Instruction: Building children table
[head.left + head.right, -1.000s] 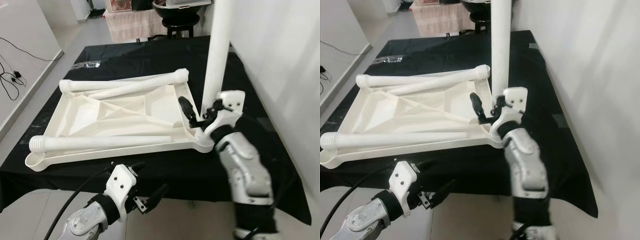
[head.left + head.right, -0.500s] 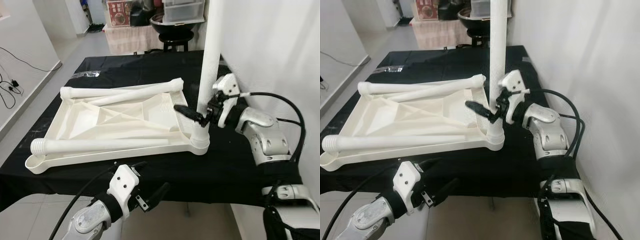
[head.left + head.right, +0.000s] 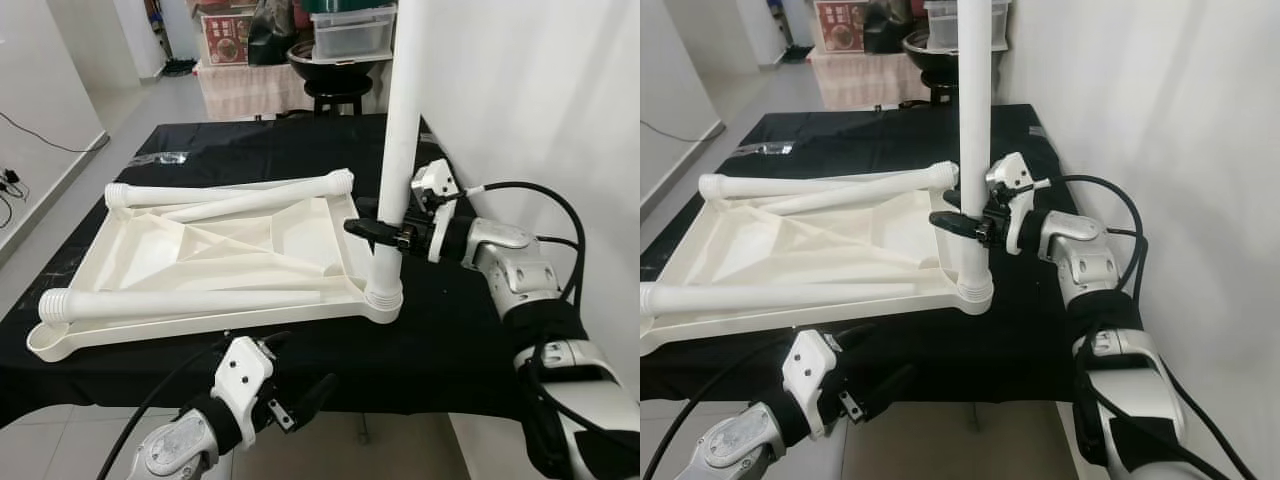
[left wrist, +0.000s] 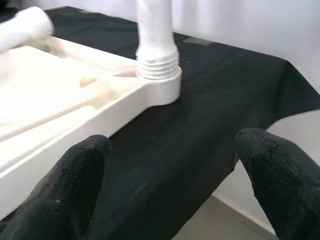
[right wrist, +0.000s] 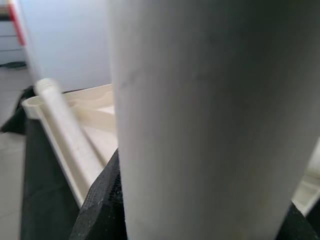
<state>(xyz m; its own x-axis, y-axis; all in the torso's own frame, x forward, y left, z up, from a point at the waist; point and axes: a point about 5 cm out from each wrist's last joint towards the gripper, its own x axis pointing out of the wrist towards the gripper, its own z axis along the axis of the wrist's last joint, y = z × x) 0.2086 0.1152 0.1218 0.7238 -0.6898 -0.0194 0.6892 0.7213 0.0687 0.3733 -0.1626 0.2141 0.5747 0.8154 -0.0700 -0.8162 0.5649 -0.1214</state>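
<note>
A white children's table top (image 3: 200,250) lies upside down on a black-covered table (image 3: 460,330). One white leg (image 3: 400,120) stands upright in the near right corner socket (image 3: 383,295). My right gripper (image 3: 390,232) is shut on this leg a little above the socket, and the leg (image 5: 200,120) sits between the fingers in the right wrist view. Three loose legs lie on the top: one along the near edge (image 3: 190,300) and two at the far edge (image 3: 230,187). Below the table's front edge my left gripper (image 4: 170,175) hangs open with nothing between its fingers.
A white wall (image 3: 540,100) runs close along the right side of the table. Behind the table stand a dark stool with a black bowl (image 3: 335,65) and some boxes. Cables (image 3: 10,180) lie on the floor at the far left.
The camera has shifted. My right arm swung out to the right and its gripper closed on the upright leg. The left gripper stayed low and open.
</note>
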